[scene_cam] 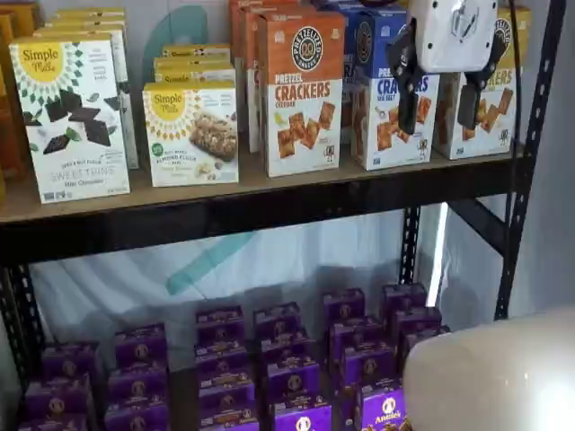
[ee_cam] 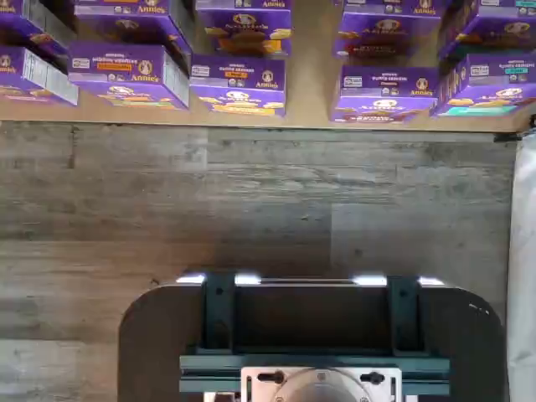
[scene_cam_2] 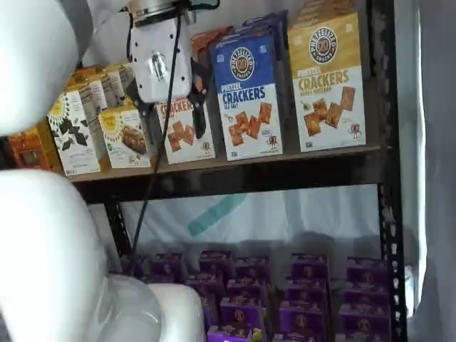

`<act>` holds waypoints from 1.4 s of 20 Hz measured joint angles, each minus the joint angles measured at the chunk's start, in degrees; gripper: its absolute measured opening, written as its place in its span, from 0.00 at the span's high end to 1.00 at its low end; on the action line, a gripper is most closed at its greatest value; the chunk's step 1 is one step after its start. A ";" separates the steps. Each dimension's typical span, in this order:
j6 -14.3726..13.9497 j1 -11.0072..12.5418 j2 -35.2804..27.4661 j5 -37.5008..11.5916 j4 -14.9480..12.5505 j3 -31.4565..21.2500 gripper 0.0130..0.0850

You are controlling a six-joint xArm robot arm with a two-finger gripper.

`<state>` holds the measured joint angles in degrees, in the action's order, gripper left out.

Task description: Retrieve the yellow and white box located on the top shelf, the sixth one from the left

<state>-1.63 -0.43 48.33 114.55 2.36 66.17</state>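
Observation:
The yellow and white box [scene_cam_2: 328,78] stands upright at the right end of the top shelf [scene_cam_2: 249,174], with brown square crackers pictured on its white lower part. In a shelf view it [scene_cam: 492,99] is partly hidden behind my gripper [scene_cam: 438,108]. The gripper's white body hangs from the upper edge in front of the top shelf [scene_cam: 225,193], and a plain gap shows between its two black fingers, with nothing in them. In a shelf view the gripper [scene_cam_2: 173,114] overlaps the orange-topped carton. The wrist view shows no fingers and not the box.
A blue-topped cracker carton [scene_cam_2: 247,92] and an orange-topped one [scene_cam: 301,99] stand left of the yellow box, with Simple Mills boxes [scene_cam: 72,117] further left. Purple Annie's boxes [scene_cam: 292,368] fill the lower level and show in the wrist view [ee_cam: 239,84]. A black upright [scene_cam_2: 379,107] borders the yellow box.

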 joint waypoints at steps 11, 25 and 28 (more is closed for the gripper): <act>2.37 2.16 0.42 -2.50 -0.39 -1.17 0.00; 19.77 19.20 -4.96 -13.08 -2.76 0.12 0.00; 23.43 23.30 -7.05 -14.12 -0.96 0.84 0.00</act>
<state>21.80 22.86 41.28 100.42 1.40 67.01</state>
